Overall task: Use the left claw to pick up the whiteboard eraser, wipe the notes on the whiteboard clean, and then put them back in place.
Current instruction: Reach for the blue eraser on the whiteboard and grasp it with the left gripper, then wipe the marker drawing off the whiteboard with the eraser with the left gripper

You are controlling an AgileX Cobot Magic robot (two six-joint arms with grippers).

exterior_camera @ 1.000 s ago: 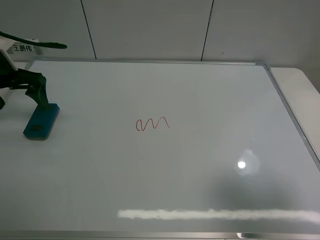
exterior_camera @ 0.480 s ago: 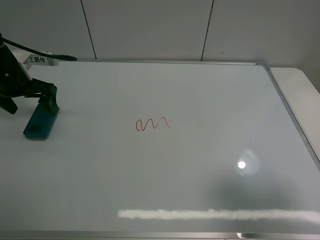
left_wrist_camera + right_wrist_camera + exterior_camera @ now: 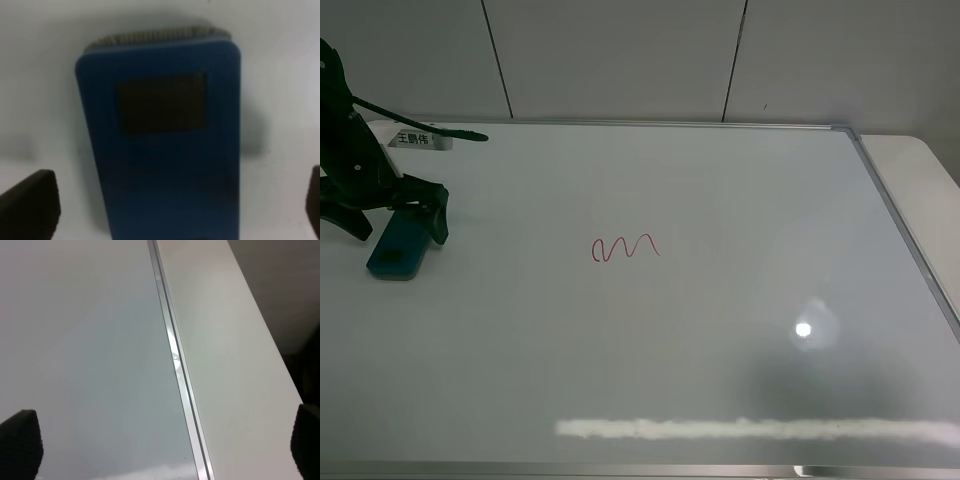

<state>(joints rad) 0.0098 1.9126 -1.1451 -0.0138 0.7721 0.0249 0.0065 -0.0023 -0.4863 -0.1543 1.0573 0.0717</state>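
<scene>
A glossy whiteboard [image 3: 720, 330] is lying flat and filling nearly the whole exterior high view, its thin silver frame [image 3: 905, 235] running along the far and right edges. A round ceiling-light glare [image 3: 804, 329] is shining on the right part of the board and a long pale reflection [image 3: 750, 429] is stretching along the near edge. Behind the board, plain white wall panels [image 3: 620, 55] are standing with dark vertical seams between them, and a white tabletop [image 3: 925, 185] is showing beyond the right edge of the frame. The notes [image 3: 625, 247], a short red squiggle, are sitting near the middle of the board, well apart from everything else. The whiteboard eraser [image 3: 395, 252] is lying flat on the board close to its left edge. The left claw [image 3: 400, 228] is hanging right over the eraser with its jaws spread wide, one finger on each side and gripping nothing; in the left wrist view the eraser [image 3: 160, 150] is lying between the two fingertips with bare board showing on both sides. A white label tag [image 3: 418, 140] is fixed to the left arm. The right gripper [image 3: 164, 442] is hovering over the board's right frame edge, its jaws likewise wide apart and holding nothing.
</scene>
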